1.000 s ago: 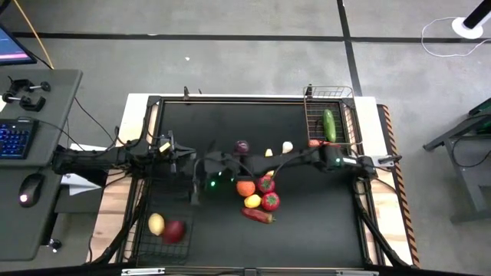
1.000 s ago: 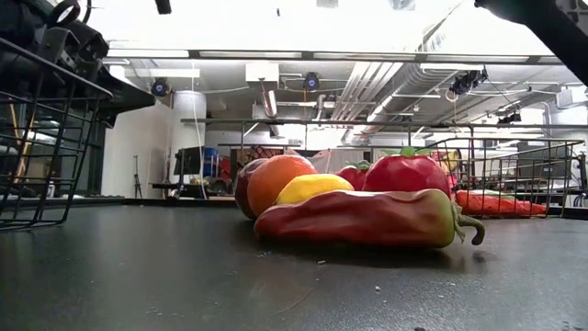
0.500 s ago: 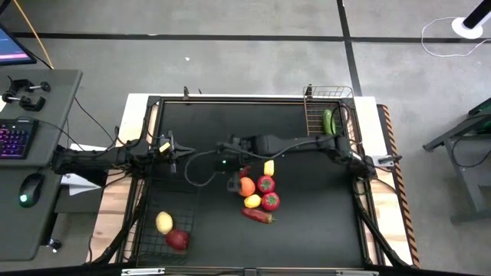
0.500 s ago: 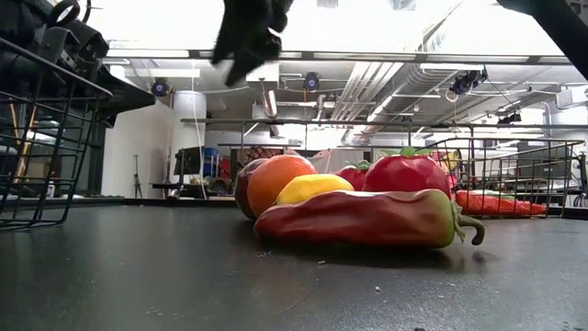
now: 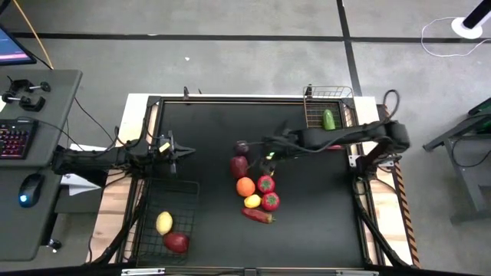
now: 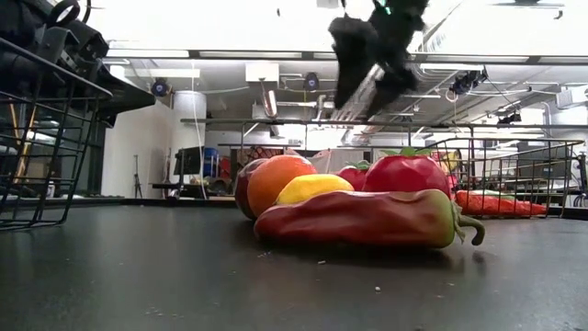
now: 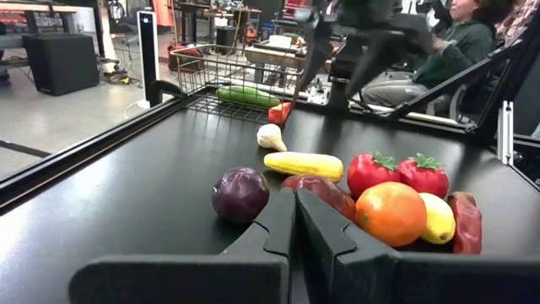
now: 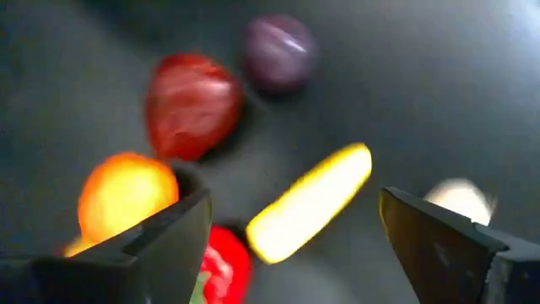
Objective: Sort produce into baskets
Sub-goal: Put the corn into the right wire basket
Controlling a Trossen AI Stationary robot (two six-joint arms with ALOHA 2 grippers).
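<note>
A pile of produce lies mid-table: a purple round one, a dark red one, an orange, two tomatoes, a lemon and a red pepper. My right gripper is open and empty, high above the pile. A yellow corn lies on the table below the gap between its fingers. The black basket holds a yellow fruit and a red fruit. The metallic basket holds a cucumber. My left gripper is shut and empty at the table's left.
A small pale piece and a red-orange piece lie between the corn and the metallic basket. The table's raised rim runs around the black top. A person sits beyond the table's right side. A desk with a keyboard stands to the left.
My right gripper has swung from near the black basket toward the table's right edge, over the pile, staying high and open. The dark red fruit that the arm covered now shows. The red fruit in the black basket has shifted a little toward the near edge, the yellow one a little to the right.
</note>
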